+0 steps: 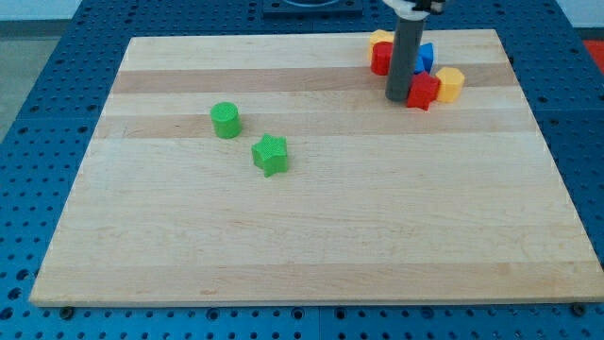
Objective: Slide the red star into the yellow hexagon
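Resting on a pale wooden board (311, 236) (blue pegboard (57, 57) around), my tip (397, 97) touches the red star (423, 91).

rod (408, 47) upper end cut off at the view's top, blue block (426, 57) and red block (380, 59) partly hidden behind it, shapes unclear

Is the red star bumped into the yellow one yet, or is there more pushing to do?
Nearly done, it looks like. The red star sits right against the yellow hexagon, seemingly touching. My tip is pressed at the star's left side, on the side away from the hexagon. What may be left is a small final nudge, then pulling my tip away.
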`<action>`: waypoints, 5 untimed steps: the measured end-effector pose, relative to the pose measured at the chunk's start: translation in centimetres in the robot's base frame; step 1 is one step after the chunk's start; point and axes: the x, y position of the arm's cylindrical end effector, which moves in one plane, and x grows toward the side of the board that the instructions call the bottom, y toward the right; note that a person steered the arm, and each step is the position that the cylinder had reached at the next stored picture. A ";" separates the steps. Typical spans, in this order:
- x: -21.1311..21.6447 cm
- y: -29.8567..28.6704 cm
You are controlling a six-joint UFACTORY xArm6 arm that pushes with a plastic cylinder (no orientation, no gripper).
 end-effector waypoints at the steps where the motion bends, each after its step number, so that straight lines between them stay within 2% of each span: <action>1: -0.5 2.2; 3: -0.4 2.7; 4: 1.0 2.6; 5: 4.4 -0.7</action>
